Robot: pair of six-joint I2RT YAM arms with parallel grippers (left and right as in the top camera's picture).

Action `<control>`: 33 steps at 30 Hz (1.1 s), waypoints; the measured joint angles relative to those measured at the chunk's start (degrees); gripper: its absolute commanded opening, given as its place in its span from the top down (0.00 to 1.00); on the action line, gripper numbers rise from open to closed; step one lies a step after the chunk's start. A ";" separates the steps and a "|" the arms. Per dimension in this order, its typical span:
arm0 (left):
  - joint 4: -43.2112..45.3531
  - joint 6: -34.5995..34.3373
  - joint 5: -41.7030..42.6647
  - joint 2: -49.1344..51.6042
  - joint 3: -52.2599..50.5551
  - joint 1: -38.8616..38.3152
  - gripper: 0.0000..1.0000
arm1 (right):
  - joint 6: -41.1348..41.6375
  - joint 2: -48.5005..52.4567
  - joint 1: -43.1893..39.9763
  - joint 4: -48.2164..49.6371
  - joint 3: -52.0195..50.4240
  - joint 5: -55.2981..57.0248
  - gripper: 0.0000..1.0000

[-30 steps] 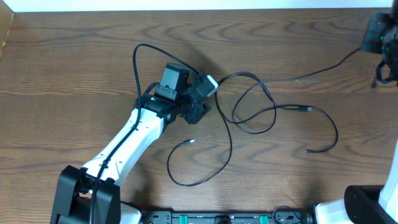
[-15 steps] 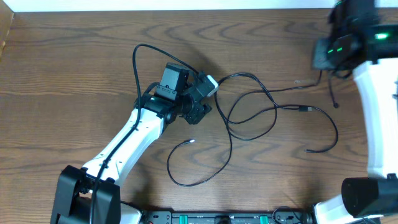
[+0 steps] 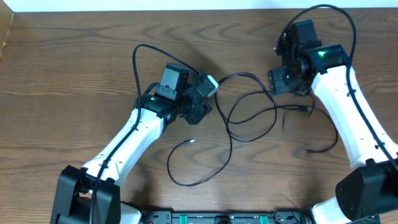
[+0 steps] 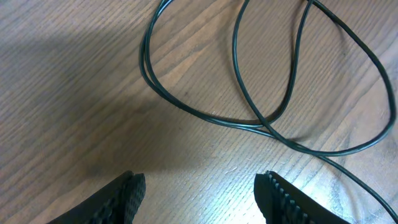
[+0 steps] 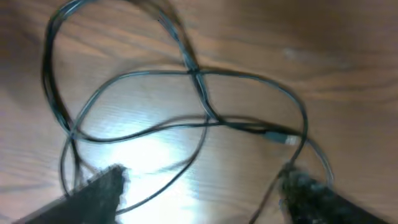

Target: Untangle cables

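Far left: table (image 3: pixel 62 74) is bare wood, lots of free room. White strip along the top edge, black rail (image 3: pixel 217 218) along the near edge. Left arm (image 3: pixel 130 140) runs from the bottom-left corner up to mid-table. Left gripper (image 4: pixel 200 190) has jaws released, nothing between the fingers (image 4: pixel 124 198), only wood. Black cables (image 3: pixel 231 142) lie in loose overlapping loops at table centre, just right of the left gripper. One strand trails down to a plug end (image 3: pixel 191 141) on open wood below the left gripper. Several strands cross each other in the middle. Right gripper (image 5: pixel 199 186) hangs over the right part of the loops, jaws spread wide, gripping nothing visible. Wrist view is blurred. Right arm (image 3: pixel 348 106) blocks the right side. Another loose cable end (image 3: pixel 306 150) lies beside it.
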 measured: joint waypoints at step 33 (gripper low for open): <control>-0.02 1.38 1.77 0.00 0.00 0.00 0.38 | -19.08 0.02 5.44 34.84 -28.39 -8.81 0.01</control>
